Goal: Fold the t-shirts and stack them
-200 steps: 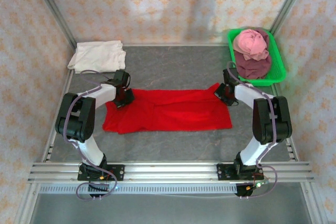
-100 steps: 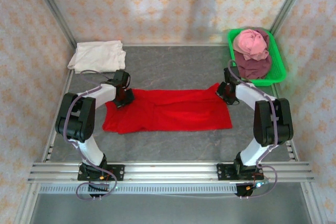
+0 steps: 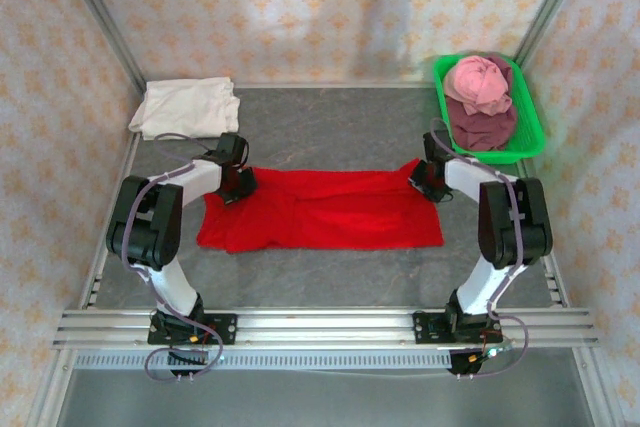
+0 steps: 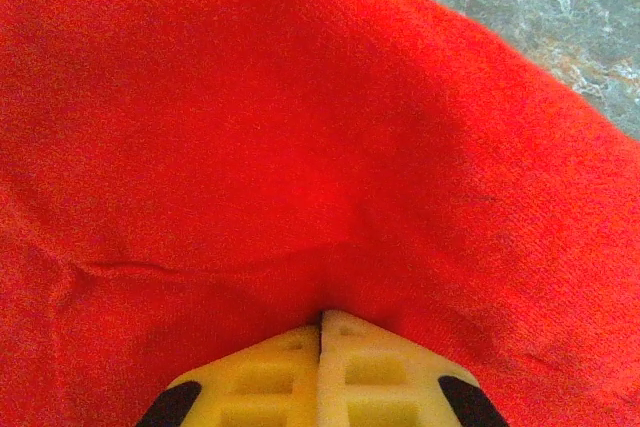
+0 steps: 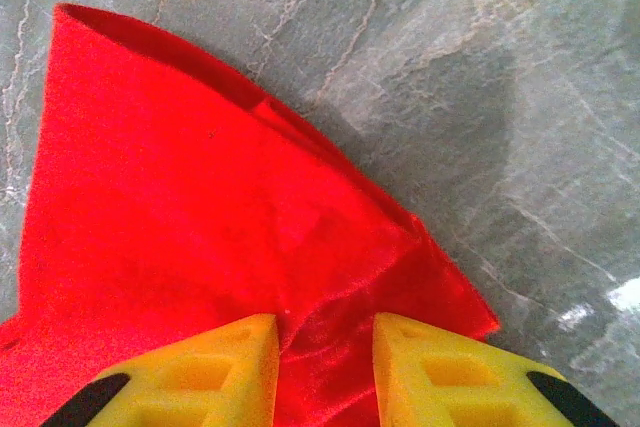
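A bright red t-shirt (image 3: 320, 209) lies folded into a long strip across the middle of the grey table. At its upper left corner my left gripper (image 3: 238, 185) is shut, and the red cloth (image 4: 300, 147) bunches up against the closed yellow tips (image 4: 322, 317). At the upper right corner my right gripper (image 3: 428, 177) stands open (image 5: 325, 322), its yellow fingers (image 5: 215, 367) either side of a wrinkle of red cloth (image 5: 200, 207). A cream-white t-shirt (image 3: 187, 107) lies folded at the back left. Pink (image 3: 478, 82) and dull maroon (image 3: 482, 125) shirts are heaped in the tray.
The green plastic tray (image 3: 536, 127) stands at the back right corner, just behind my right arm. Papered walls close in the back and both sides. Bare grey table (image 3: 320, 272) lies between the red shirt and the front rail.
My right arm's elbow has shifted slightly leftward and its gripper has stayed at the shirt's right corner. The left arm and the red shirt have barely moved.
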Controlling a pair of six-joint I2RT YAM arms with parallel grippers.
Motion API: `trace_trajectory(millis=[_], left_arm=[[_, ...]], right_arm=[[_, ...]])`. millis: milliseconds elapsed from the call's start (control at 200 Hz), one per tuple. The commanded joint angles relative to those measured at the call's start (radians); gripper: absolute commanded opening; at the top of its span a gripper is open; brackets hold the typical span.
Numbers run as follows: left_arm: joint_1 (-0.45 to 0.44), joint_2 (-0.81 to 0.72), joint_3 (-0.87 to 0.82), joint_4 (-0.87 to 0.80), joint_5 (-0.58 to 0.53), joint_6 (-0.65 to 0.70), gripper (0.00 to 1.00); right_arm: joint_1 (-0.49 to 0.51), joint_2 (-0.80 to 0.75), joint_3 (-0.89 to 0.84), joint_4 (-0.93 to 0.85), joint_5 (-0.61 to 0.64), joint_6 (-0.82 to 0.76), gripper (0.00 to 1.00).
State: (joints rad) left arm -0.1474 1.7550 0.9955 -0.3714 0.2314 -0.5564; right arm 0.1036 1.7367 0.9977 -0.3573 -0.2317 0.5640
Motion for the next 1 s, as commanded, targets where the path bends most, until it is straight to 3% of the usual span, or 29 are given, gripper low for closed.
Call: trace_trajectory(millis=[0,355,991], left_arm=[[0.000,0.061,-0.037,-0.044,0.012,0.006,0.00],[0.000,0.069,-0.041,-0.038,0.014,0.004,0.00],[0.000,0.069,-0.038,-0.041,0.005,0.003,0.00]], right_arm=[[-0.004,0.009,0.027,0.014,0.010,-0.006,0.28],[-0.004,-0.027,0.041,-0.029,0.056,-0.021,0.04],[-0.007,-0.157,0.084,-0.200,0.093,-0.048,0.00]])
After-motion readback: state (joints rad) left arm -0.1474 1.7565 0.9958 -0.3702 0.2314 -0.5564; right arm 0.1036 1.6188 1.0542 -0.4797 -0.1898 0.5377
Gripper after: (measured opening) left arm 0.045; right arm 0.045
